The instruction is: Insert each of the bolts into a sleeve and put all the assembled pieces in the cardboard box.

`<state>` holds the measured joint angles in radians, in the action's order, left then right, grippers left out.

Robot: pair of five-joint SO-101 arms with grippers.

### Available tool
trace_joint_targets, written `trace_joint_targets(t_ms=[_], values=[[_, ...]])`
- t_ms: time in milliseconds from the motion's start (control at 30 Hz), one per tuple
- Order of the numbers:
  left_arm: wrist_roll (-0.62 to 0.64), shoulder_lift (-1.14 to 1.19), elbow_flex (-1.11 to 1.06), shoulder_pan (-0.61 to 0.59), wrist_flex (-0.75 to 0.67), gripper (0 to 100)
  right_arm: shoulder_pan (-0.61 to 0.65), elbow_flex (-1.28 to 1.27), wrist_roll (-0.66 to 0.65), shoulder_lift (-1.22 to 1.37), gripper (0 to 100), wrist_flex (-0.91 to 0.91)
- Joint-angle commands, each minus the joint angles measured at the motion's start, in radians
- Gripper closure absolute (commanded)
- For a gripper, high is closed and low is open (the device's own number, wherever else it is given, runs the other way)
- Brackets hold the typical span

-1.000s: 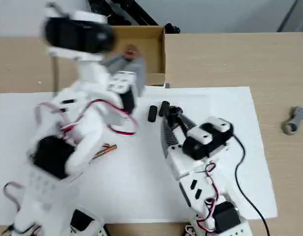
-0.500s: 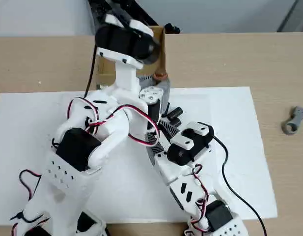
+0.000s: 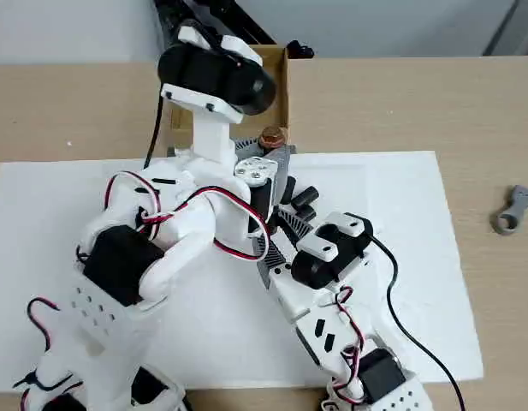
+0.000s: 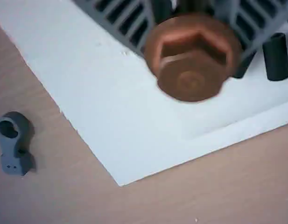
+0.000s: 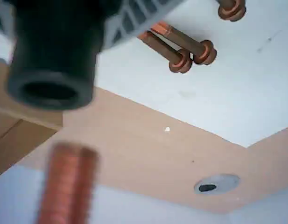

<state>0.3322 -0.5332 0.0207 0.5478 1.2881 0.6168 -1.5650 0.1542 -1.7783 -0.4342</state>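
Early yet — left gripper (image 3: pixel 268 152) pinches bolt (image 4: pixel 193 58), right gripper (image 5: pixel 64 18) clamps sleeve (image 5: pixel 52 74), not mated; loose bolts (image 5: pixel 181 49) lie on paper (image 5: pixel 228 93); cardboard box (image 3: pixel 276 86) at 12 o'clock, contents hidden.

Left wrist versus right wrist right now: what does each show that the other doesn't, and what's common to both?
Left wrist only: the hex head of the held bolt, and a grey part lying on bare table.
Right wrist only: loose bolts on the paper, and a round port in the table.
Both: white paper, wooden table and black sleeves. They are farther off for the left wrist, while the right wrist has one held sleeve close up. The threaded shaft near its mouth is probably the held bolt.
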Motion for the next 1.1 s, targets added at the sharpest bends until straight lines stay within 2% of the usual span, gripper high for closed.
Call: trace_joint_targets(t_ms=[0, 267, 400, 1067], values=[[0.023, -0.011, -0.013, 0.006, -0.026, 100, 0.01, 0.011, 0.003, -0.019, 98.9, 0.024], [0.035, -0.012, -0.087, -0.002, -0.086, 100, 0.01, 0.017, 0.003, -0.019, 99.4, 0.022], [0.041, -0.005, -0.091, -0.074, -0.146, 100, 0.01, 0.038, 0.003, -0.019, 99.4, 0.015], [0.084, -0.014, -0.182, -0.08, -0.152, 100, 0.008, 0.037, 0.003, -0.019, 99.4, 0.015]])
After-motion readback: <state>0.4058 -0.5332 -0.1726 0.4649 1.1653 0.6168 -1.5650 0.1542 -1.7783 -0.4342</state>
